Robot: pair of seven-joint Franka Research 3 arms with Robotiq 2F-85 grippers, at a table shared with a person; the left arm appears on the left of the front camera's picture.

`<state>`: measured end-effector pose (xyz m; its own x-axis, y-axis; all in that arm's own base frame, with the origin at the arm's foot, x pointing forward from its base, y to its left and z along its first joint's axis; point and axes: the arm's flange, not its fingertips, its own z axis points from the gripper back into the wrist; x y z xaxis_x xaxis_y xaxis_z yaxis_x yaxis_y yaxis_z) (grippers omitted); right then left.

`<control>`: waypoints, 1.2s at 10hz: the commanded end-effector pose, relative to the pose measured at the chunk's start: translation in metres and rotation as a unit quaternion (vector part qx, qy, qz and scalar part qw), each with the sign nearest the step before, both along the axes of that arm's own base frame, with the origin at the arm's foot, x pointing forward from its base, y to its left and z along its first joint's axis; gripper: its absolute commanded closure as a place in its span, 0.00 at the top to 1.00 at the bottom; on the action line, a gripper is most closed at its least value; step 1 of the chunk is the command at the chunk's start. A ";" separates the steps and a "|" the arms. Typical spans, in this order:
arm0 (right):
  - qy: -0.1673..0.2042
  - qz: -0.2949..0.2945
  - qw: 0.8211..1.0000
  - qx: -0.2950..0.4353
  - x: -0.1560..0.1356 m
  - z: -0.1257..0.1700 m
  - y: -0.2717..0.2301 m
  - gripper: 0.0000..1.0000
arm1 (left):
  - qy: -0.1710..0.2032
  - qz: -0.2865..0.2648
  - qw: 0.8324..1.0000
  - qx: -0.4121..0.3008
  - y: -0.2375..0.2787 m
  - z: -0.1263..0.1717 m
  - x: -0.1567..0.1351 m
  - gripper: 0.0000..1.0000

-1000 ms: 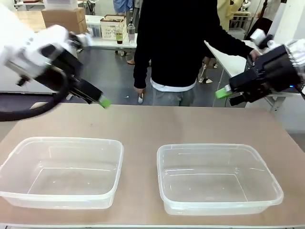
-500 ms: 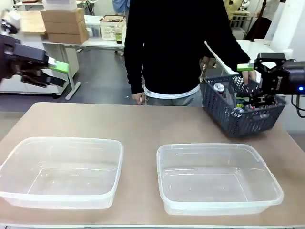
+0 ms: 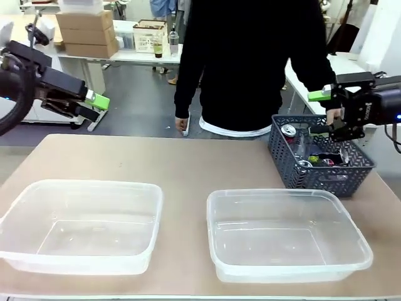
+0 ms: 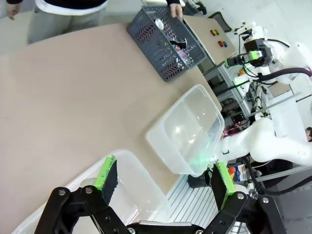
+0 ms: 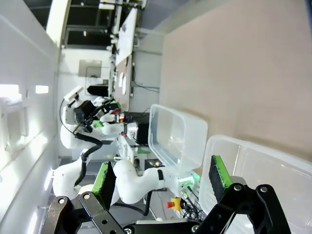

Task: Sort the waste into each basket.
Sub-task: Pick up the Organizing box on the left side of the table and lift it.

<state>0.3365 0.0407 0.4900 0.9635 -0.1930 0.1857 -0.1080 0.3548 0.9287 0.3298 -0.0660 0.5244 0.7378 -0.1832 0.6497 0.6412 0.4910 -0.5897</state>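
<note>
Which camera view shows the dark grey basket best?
The front view: the dark grey basket stands close, with cans visible inside. The left wrist view shows it smaller and farther off, seen at an angle.

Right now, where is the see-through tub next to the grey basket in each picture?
Front view: the tub sits low on the right, just in front of the grey basket.
Left wrist view: the tub is near the middle, below the basket.
Right wrist view: the tub is in the bottom right corner.
Shared landmark: the other clear tub lies beside it.
</note>
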 end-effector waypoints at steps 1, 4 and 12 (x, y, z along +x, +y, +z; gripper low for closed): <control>-0.017 0.004 1.000 0.001 0.002 -0.001 -0.005 1.00 | -0.012 -0.007 1.000 -0.014 0.002 -0.001 0.003 1.00; 0.013 0.022 0.998 -0.060 0.010 0.001 0.045 1.00 | 0.023 0.042 0.990 0.136 0.019 0.004 -0.008 1.00; 0.004 0.181 0.961 -0.211 -0.036 -0.052 0.300 1.00 | 0.116 0.126 0.933 0.318 0.098 0.008 -0.063 1.00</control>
<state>0.3071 0.3574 0.4266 0.9382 0.2923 0.1855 -0.3380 0.6579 0.6730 0.2567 0.0305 0.5313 0.9127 -0.3117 0.2642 0.3815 0.8815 -0.2781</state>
